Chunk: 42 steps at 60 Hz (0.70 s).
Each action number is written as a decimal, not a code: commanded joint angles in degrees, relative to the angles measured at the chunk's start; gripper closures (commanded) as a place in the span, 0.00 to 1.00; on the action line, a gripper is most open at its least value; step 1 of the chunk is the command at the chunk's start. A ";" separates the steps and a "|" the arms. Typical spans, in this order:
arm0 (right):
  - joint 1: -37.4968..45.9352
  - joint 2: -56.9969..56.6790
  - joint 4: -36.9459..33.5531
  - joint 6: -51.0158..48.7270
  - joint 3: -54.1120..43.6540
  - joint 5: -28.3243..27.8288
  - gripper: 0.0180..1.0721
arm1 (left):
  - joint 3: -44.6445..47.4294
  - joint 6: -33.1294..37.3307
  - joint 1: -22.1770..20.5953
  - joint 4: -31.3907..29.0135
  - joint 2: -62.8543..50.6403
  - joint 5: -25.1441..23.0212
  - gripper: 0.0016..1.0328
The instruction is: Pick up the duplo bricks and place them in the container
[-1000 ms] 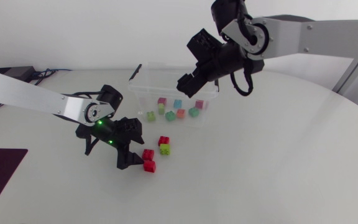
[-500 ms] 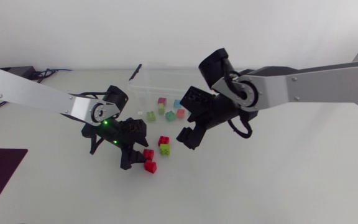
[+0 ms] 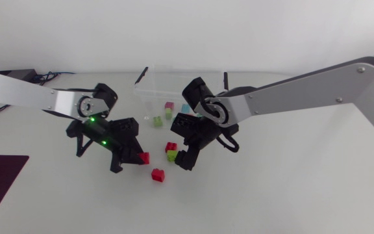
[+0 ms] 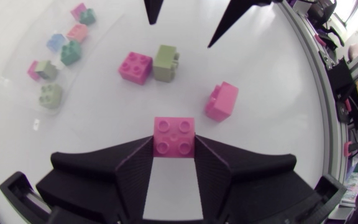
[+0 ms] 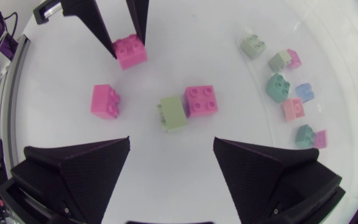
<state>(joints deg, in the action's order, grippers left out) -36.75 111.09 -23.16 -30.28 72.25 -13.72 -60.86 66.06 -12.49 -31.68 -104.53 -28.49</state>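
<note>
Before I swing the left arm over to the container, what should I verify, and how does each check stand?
1. Grip: left gripper shut on held red brick: ok.
2. That brick lifted clear of the table: cannot tell.
3. The right gripper open and holding nothing: ok.
4. Route to the container free: not ok, the right arm hangs across its near side.
5. The loose red brick apart from both grippers: ok.

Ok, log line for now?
left claw: shut on red brick | right claw: open, by red-green pair | loose brick: on table | container: several bricks inside
</note>
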 commanded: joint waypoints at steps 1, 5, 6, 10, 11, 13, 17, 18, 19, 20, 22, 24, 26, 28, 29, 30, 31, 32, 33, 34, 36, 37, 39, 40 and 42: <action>-0.95 2.20 -1.80 -1.27 3.16 -0.17 0.08 | -1.01 1.09 2.21 -1.10 6.09 -2.18 0.85; -1.30 3.70 -2.86 -1.45 4.74 -0.17 0.11 | -1.45 0.12 3.79 -1.10 9.17 -3.33 0.85; -1.48 3.96 -3.12 -1.45 5.10 -0.17 0.11 | -1.54 -0.23 4.14 -1.10 9.87 -3.59 0.85; -1.74 5.28 -4.00 -1.62 6.33 -0.08 0.12 | -2.42 -1.46 5.37 -1.10 11.54 -4.64 0.85; -1.74 5.54 -4.18 -1.62 6.59 -0.08 0.13 | -2.95 -2.17 6.08 -1.10 12.33 -5.44 0.85; -1.83 6.33 -4.79 -1.71 7.29 0.00 0.14 | -3.30 -2.52 6.60 -1.10 13.04 -5.70 0.85; -2.01 7.56 -6.29 -2.15 8.44 0.09 0.14 | -4.88 -4.45 7.39 -1.01 13.65 -6.75 0.85; -2.18 7.92 -6.90 -2.41 8.79 0.18 0.14 | -5.41 -5.07 7.57 -1.01 13.83 -7.28 0.85; -2.18 8.09 -6.99 -2.41 8.96 0.18 0.14 | -5.76 -5.51 7.75 -1.01 13.92 -7.72 0.85; -2.27 8.27 -7.08 -2.41 8.96 0.18 0.14 | -6.20 -5.86 7.92 -0.93 13.92 -7.98 0.85; -2.45 8.44 -7.08 -2.41 9.14 0.18 0.18 | -6.90 -6.82 8.01 -0.75 13.92 -8.16 0.85; -2.53 8.62 -7.08 -2.32 9.31 0.18 0.23 | -7.69 -8.23 8.18 -0.22 13.92 -8.51 0.85; -2.71 8.88 -7.08 -2.32 9.40 0.27 0.27 | -8.40 -9.64 8.36 0.48 13.92 -9.21 0.85; -2.71 8.97 -7.08 -2.32 9.49 0.27 0.30 | -8.92 -10.78 8.36 1.45 13.92 -9.57 0.85; -2.80 9.15 -7.08 -2.24 9.49 0.27 0.32 | -9.19 -11.83 8.36 2.06 13.92 -9.57 0.85; -2.80 9.23 -7.08 -2.24 9.58 0.27 0.34 | -9.36 -12.54 8.36 2.59 13.92 -9.74 0.85; -2.80 9.32 -7.08 -2.24 9.67 0.27 0.36 | -9.45 -13.15 8.36 3.12 13.92 -9.92 0.85; -2.80 9.50 -7.08 -2.15 9.75 0.27 0.38 | -9.63 -13.68 8.36 3.64 14.00 -10.01 0.85; -2.80 9.67 -7.08 -2.15 9.84 0.36 0.40 | -9.72 -14.21 8.36 4.17 14.00 -10.01 0.85; -2.80 9.85 -7.08 -2.15 9.84 0.36 0.42 | -9.80 -14.73 8.27 4.70 14.00 -10.01 0.85; -2.80 10.11 -7.08 -2.06 9.93 0.44 0.47 | -10.15 -16.32 8.27 5.93 14.09 -10.01 0.84; -2.80 10.29 -7.08 -2.06 9.93 0.53 0.49 | -10.33 -16.93 8.18 6.54 14.09 -10.01 0.84; -2.80 10.46 -6.81 -1.97 9.93 0.62 0.54 | -10.77 -18.69 8.18 7.86 14.09 -10.01 0.84; -2.80 10.64 -6.73 -1.97 9.93 0.62 0.56 | -10.86 -19.04 8.18 8.13 14.09 -10.01 0.84; -2.80 10.82 -6.64 -1.97 9.93 0.71 0.61 | -11.39 -20.89 8.10 9.88 14.09 -10.01 0.84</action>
<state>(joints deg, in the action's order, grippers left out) -39.18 119.63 -29.61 -31.40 81.34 -13.37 -69.69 49.98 -4.56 -24.05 -91.22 -37.50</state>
